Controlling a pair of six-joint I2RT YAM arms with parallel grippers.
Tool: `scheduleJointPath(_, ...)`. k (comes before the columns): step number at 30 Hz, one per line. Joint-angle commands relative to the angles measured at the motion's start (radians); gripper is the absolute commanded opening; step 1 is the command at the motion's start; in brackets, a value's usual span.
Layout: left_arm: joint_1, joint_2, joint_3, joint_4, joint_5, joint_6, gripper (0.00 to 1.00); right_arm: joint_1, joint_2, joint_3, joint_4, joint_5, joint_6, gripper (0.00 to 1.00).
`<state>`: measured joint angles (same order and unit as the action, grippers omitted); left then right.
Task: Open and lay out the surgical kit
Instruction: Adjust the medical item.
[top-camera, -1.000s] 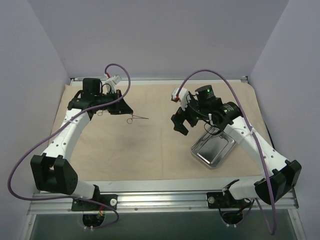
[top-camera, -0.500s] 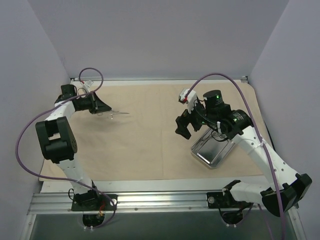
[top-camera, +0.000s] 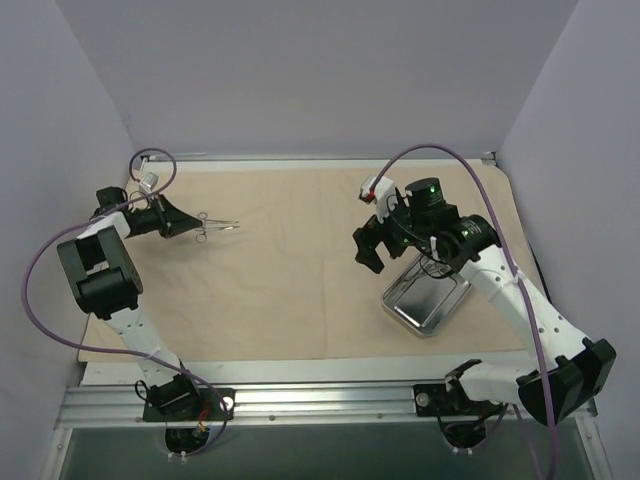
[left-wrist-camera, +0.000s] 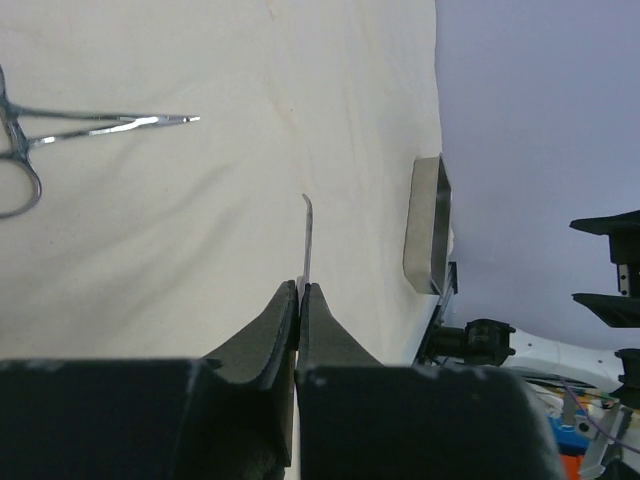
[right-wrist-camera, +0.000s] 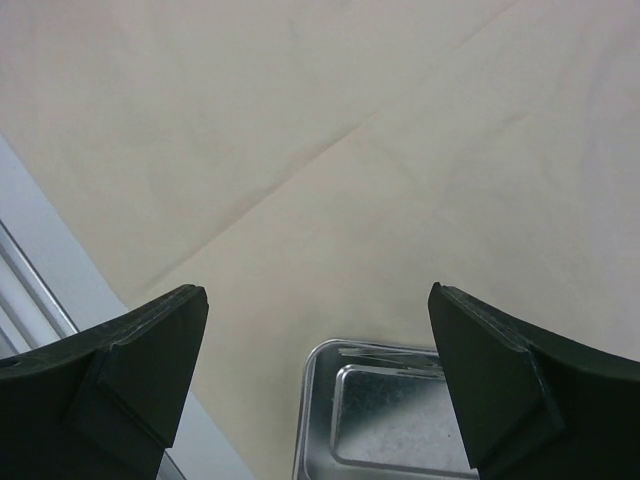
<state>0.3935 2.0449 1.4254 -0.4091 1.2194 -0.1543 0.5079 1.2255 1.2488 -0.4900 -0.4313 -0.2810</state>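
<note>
Pinching a thin, curved-tip metal instrument (left-wrist-camera: 307, 235), left jaws are pressed together on it at the upper left of the top view, over the tan cloth (top-camera: 300, 270). Cloth is spread flat and fills the middle of the frame. Ring-handled forceps (left-wrist-camera: 90, 125) lie on the cloth near the held tip, upper left in the left wrist view. Right jaws are spread wide with nothing between them, hovering just beside the steel tray (top-camera: 425, 305), which sits on the cloth at lower right.
</note>
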Motion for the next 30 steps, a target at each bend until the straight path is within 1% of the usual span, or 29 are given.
scheduleJointPath(1,-0.001,-0.038,-0.06,0.101,0.062,-0.05,0.02,-0.025,0.028,0.018,0.004,0.039,-0.032,1.0)
scheduleJointPath(3,0.004,-0.043,-0.065,0.073,0.042,-0.033,0.02,-0.031,0.037,0.005,0.019,0.036,-0.029,1.0)
scheduleJointPath(6,-0.002,-0.046,-0.072,0.082,0.029,-0.069,0.02,-0.035,0.043,0.001,0.062,0.028,-0.006,1.0)
scheduleJointPath(7,-0.007,-0.052,-0.086,0.12,0.029,-0.109,0.02,-0.035,0.049,0.004,0.067,0.035,0.014,1.0)
scheduleJointPath(8,-0.015,-0.07,-0.132,0.163,0.032,-0.147,0.02,-0.035,0.052,0.008,0.073,0.046,0.054,1.0)
scheduleJointPath(9,-0.036,-0.084,-0.166,0.285,0.022,-0.265,0.02,-0.035,0.06,0.009,0.093,0.054,0.084,1.0)
scheduleJointPath(11,-0.067,-0.132,-0.235,0.419,-0.02,-0.384,0.02,-0.029,0.063,0.005,0.123,0.072,0.147,1.0)
scheduleJointPath(12,-0.106,-0.15,-0.314,0.581,-0.049,-0.534,0.02,-0.026,0.063,0.001,0.151,0.08,0.176,1.0)
scheduleJointPath(14,-0.154,-0.216,-0.391,0.703,-0.142,-0.678,0.02,-0.019,0.062,0.006,0.174,0.097,0.187,1.0)
scheduleJointPath(15,-0.177,-0.248,-0.439,0.733,-0.182,-0.78,0.02,-0.017,0.06,0.005,0.195,0.114,0.19,1.0)
scheduleJointPath(16,-0.226,-0.312,-0.462,0.743,-0.267,-0.845,0.02,-0.002,0.063,0.005,0.2,0.174,0.193,1.0)
scheduleJointPath(17,-0.248,-0.345,-0.479,0.772,-0.294,-0.905,0.02,0.006,0.075,0.005,0.206,0.219,0.206,1.0)
scheduleJointPath(18,-0.268,-0.379,-0.48,0.724,-0.328,-0.969,0.02,0.012,0.083,0.001,0.206,0.247,0.212,1.0)
scheduleJointPath(19,-0.306,-0.411,-0.446,0.636,-0.366,-0.972,0.02,0.018,0.091,-0.002,0.206,0.243,0.192,1.0)
scheduleJointPath(20,-0.323,-0.473,-0.415,0.472,-0.423,-0.964,0.02,0.052,0.106,-0.012,0.206,0.258,0.181,1.0)
scheduleJointPath(21,-0.34,-0.503,-0.384,0.387,-0.452,-0.95,0.02,0.072,0.114,-0.012,0.196,0.273,0.171,1.0)
scheduleJointPath(22,-0.353,-0.547,-0.312,0.249,-0.484,-0.941,0.02,0.087,0.12,-0.014,0.199,0.296,0.164,1.0)
scheduleJointPath(23,-0.357,-0.564,-0.278,0.01,-0.556,-0.949,0.02,0.116,0.126,-0.021,0.206,0.31,0.166,1.0)
scheduleJointPath(25,-0.363,-0.636,-0.241,-0.136,-0.592,-1.027,0.02,0.142,0.127,-0.02,0.217,0.321,0.139,1.0)
scheduleJointPath(26,-0.37,-0.664,-0.232,-0.28,-0.618,-1.054,0.02,0.153,0.121,-0.023,0.222,0.318,0.12,1.0)
scheduleJointPath(27,-0.38,-0.693,-0.229,-0.342,-0.659,-1.115,0.02,0.181,0.118,-0.023,0.234,0.318,0.103,1.0)
scheduleJointPath(29,-0.383,-0.773,-0.255,-0.477,-0.663,-1.177,0.02,0.207,0.117,-0.022,0.248,0.337,0.048,1.0)
scheduleJointPath(30,-0.383,-0.802,-0.275,-0.506,-0.646,-1.244,0.02,0.227,0.118,-0.014,0.252,0.338,0.025,0.95)
